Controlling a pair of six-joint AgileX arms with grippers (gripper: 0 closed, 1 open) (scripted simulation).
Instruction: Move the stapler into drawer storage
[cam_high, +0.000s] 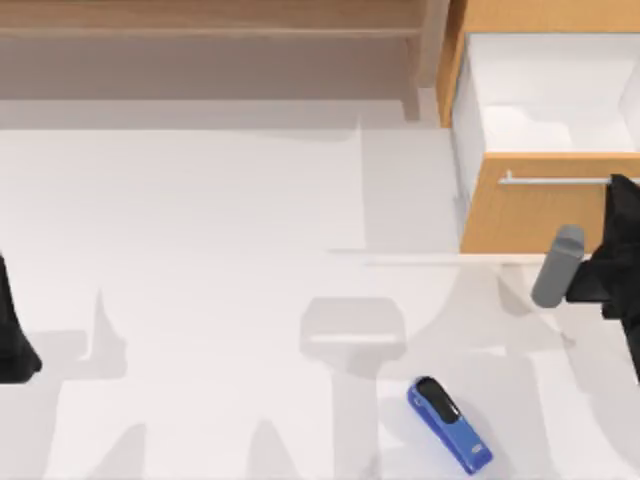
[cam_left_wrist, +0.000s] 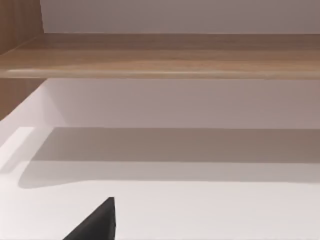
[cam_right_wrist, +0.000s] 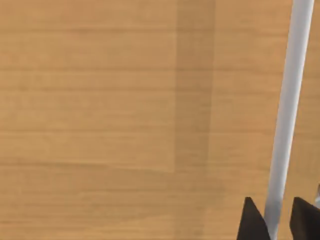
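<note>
White table (cam_high: 200, 250), drawer (cam_high: 545, 205) open, stapler (cam_high: 449, 423) lying loose.
Right gripper (cam_right_wrist: 272, 220) fingers straddle the handle (cam_right_wrist: 290, 110); left gripper (cam_high: 15, 345) unreadable. Stapler looks rigid, light, slick: I'd pinch mid-body.

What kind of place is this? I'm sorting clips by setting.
Probably a rendered office-style desk: a blue stapler lies on a plain white table, with a wooden drawer pulled open and a brown shelf along the back.

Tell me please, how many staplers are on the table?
1. The stapler lies on the table near its front edge, right of the middle, in front of the open drawer. None shows inside the drawer.
</note>
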